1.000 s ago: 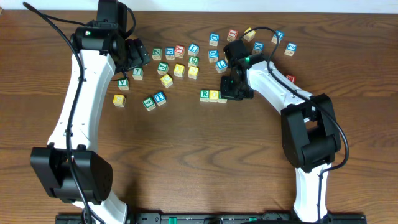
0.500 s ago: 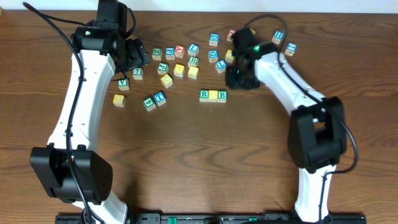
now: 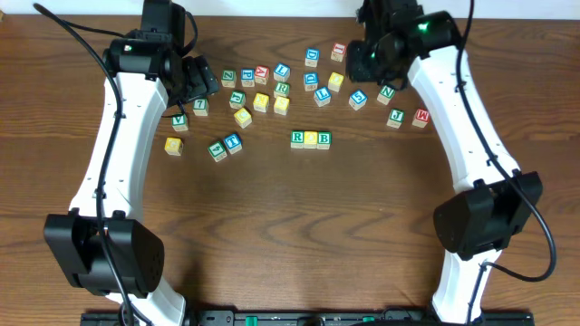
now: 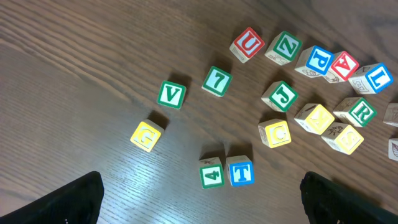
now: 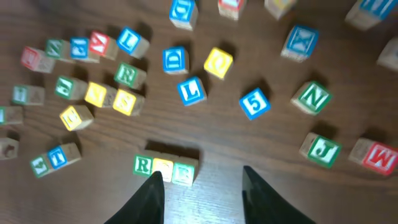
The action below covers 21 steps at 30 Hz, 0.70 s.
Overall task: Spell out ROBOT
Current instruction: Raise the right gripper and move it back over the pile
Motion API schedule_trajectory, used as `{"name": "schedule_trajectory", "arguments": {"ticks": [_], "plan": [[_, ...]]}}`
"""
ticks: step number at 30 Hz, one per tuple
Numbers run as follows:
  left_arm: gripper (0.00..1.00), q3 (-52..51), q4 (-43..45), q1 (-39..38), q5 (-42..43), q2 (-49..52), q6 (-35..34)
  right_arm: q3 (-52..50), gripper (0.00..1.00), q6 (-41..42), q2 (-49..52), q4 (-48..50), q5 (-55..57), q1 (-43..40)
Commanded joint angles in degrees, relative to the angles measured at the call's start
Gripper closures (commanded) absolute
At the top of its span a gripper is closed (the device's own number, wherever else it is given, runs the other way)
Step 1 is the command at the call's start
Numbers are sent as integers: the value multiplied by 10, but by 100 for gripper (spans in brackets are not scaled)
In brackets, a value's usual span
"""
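A row of three blocks lies mid-table: green R (image 3: 297, 139), yellow O (image 3: 311, 139), green B (image 3: 323, 139). The right wrist view shows the R (image 5: 142, 165), O (image 5: 163, 167) and B (image 5: 183, 172) touching side by side. My right gripper (image 5: 208, 199) is open and empty, high above the table beyond the row and slightly to its right; in the overhead view (image 3: 364, 62) it is near the far edge. My left gripper (image 4: 205, 208) is open and empty above a blue T block (image 4: 240, 172), which lies beside a green 4 (image 4: 211, 174). The blue T (image 3: 233, 142) lies left of the row.
Loose letter blocks lie scattered across the far half of the table: a cluster with a green R (image 3: 282, 89) and blue L (image 3: 282, 70), a yellow round-letter block (image 5: 218, 62), blue 5 (image 3: 358, 97), green N (image 3: 386, 92), green J (image 3: 396, 117), red M (image 3: 420, 117).
My right gripper left the B block at the row's right end, then rose and drew back toward the far edge, uncovering the 5, N, J and M blocks. The left arm has not moved.
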Motion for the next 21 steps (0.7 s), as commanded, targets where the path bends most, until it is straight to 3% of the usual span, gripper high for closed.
{"name": "schedule_trajectory", "arguments": {"ticks": [1, 21], "plan": [[0, 1, -3, 2, -7, -11, 5, 40, 62, -19, -10, -9, -1, -16], [0, 1, -3, 2, -7, -10, 5, 53, 54, -29, -10, -1, 10, -78]]}}
